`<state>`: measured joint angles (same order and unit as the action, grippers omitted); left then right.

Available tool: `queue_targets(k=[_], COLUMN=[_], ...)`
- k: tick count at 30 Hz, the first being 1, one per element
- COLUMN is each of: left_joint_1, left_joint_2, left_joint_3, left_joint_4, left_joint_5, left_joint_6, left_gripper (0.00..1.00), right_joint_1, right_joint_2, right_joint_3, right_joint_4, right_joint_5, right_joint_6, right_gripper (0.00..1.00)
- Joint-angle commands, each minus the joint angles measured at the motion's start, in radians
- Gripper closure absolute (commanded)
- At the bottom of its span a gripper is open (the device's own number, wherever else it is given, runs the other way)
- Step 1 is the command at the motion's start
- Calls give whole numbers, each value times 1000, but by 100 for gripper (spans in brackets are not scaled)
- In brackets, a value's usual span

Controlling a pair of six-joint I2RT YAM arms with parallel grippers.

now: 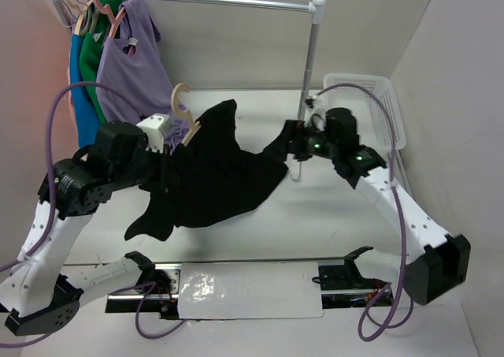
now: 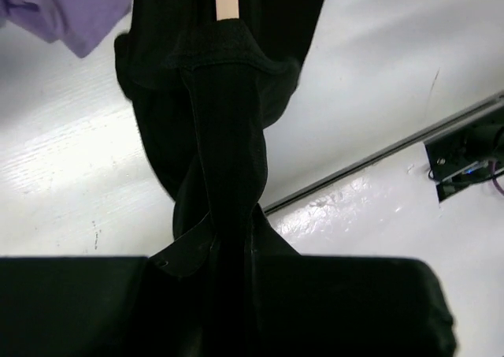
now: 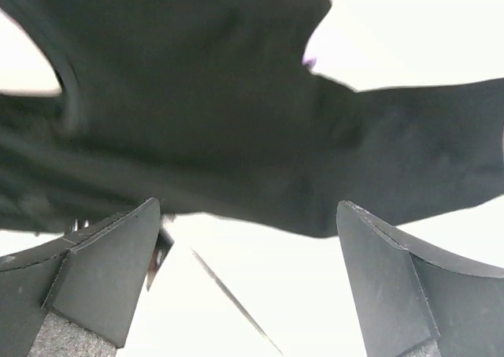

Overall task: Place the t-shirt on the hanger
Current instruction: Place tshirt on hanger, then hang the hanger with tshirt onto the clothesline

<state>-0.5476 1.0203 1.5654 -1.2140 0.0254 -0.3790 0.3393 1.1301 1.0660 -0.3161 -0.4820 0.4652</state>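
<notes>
Here the t-shirt (image 1: pixel 216 176), draped on the hanger (image 1: pixel 190 123), lies just left of the right gripper's (image 1: pixel 290 140) wide-spread, empty fingers (image 3: pixel 110 262). The left gripper (image 1: pixel 164 168) is buried in fabric; it holds the t-shirt.

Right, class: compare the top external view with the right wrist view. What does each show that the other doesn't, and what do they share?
Only the top external view shows the hanger hook, the lilac top hanging on the rail, and the white basket. Only the right wrist view shows close up that the right gripper is open, with its fingers spread wide and nothing clamped. Both show the black t-shirt over the pale table.
</notes>
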Motion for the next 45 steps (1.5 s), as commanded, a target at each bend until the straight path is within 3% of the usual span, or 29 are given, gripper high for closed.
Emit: queue_targets(k=[1,2,6,10,14,17,26,38,45], left_joint_1=[11,11,11,11,37,73,265,465,502], left_joint_2=[-19,-28,23,96,173,256,494,558,613], left_joint_3=[111,129,277,448,493,576,783,728,719], left_joint_4=[5,5,-22,-47,-10,33,145,355,372], left_joint_5=[-76,-93,-192,-310,-455,-464,-337,-150,-85], left_joint_6=[-43,-58,-58,-49,3,49,216,324,371], left_gripper=[100,100,100,100,100,100,100,100,100], right_joint_1=[153,243,349,362,323,296,256,222,222], right_joint_2=[94,109,171,136,70,25,-67,5,57], right_joint_3=[46,58,80,60,37,26,-7,18,29], right_joint_4=[86,77,87,87,77,39,12,-11,-24], right_joint_5=[-19,31,164,285,339,364,353,194,106], right_joint_6=[-48,-59,-30,0,23,23,32,41,21], right_gripper=[0,0,0,0,0,0,0,0,0])
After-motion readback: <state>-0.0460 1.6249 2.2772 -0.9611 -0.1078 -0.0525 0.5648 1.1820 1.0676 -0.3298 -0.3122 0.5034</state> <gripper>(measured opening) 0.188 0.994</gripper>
